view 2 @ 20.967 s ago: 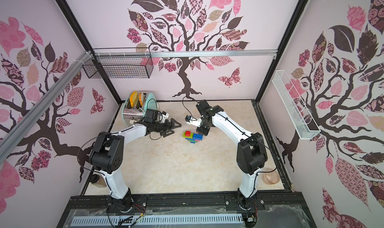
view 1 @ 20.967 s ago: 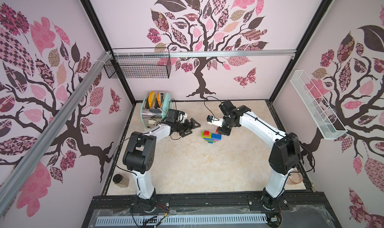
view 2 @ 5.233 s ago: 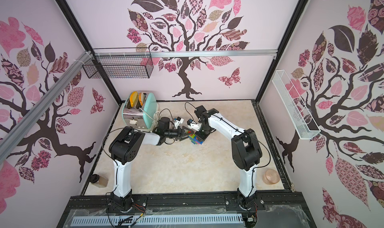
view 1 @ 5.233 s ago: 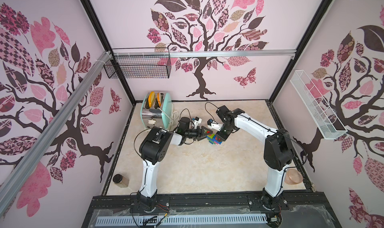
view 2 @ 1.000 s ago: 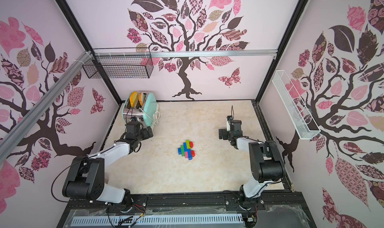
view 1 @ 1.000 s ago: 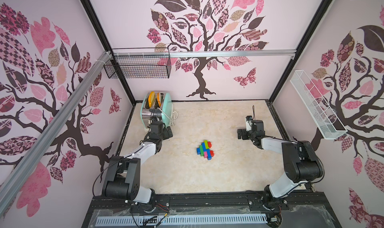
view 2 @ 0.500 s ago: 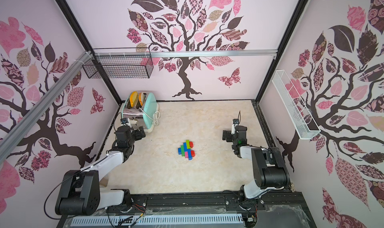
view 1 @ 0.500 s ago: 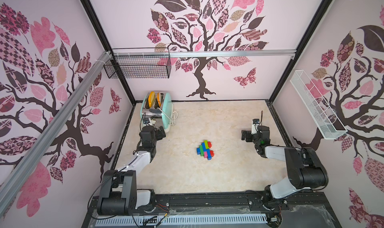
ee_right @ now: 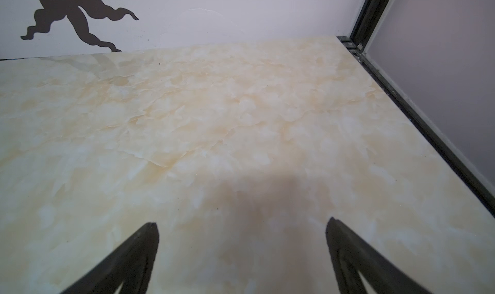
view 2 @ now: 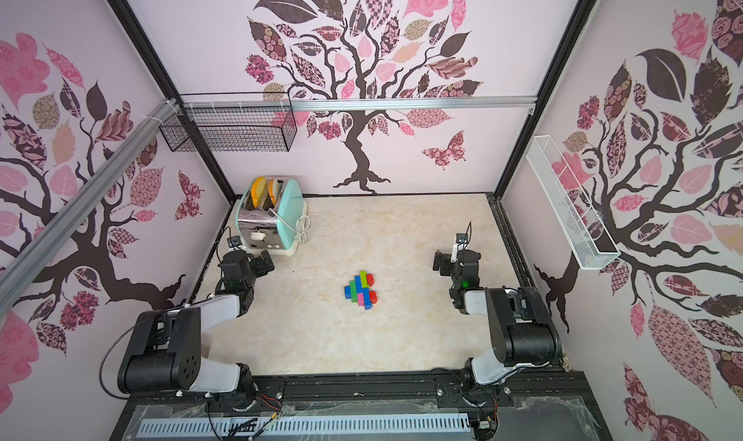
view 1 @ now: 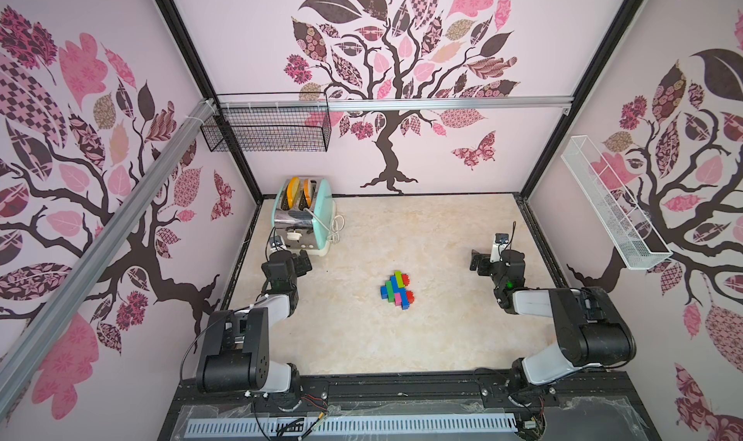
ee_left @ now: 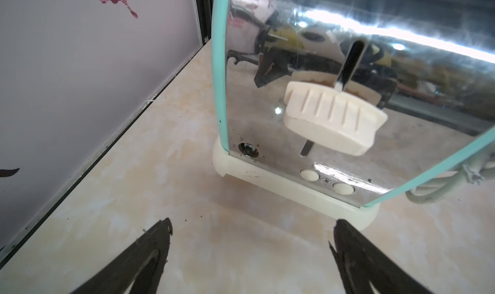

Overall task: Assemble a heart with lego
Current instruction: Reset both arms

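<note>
Marble table (view 1: 362, 338), toaster (view 1: 317, 214) just in front of your left fingers (ee_left: 144, 260), your right fingers (ee_right: 128, 257) over bare table, both pairs wide open, holding nothing, lego heart (view 1: 396, 290) mid-table, well apart from both.

The heart (view 1: 397, 290): its studs and seams are small in both top views. The toaster (ee_left: 254, 65), left wrist view: body and cord (ee_left: 455, 184) are cut by the frame edge; numerals around the dial (ee_left: 248, 149) are blurred. The left gripper (ee_left: 253, 223) and right gripper (ee_right: 241, 222): only the finger ends are in frame.
</note>
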Motion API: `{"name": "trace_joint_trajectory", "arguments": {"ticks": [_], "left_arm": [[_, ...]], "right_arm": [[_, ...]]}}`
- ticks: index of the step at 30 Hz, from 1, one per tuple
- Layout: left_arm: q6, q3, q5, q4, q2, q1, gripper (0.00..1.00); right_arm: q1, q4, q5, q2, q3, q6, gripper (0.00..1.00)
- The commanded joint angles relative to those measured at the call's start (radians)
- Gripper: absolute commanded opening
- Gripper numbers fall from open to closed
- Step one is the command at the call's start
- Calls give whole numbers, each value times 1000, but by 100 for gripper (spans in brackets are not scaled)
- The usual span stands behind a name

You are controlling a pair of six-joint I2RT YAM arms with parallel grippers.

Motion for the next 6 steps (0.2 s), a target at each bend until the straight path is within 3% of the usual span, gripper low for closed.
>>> {"name": "trace_joint_trajectory", "arguments": {"ticks": [1,5,6], "left_arm": [[-7,-5,11,48,2,30,97],[-22,-49,32,200,42,66,97],[-21,-39,39,158,34,67,97]], "right_arm": [[8,59,30,0,7,7,100],[11,84,39,-5,-11,5,100],[16,99,50,-6,-18,3,100]]}}
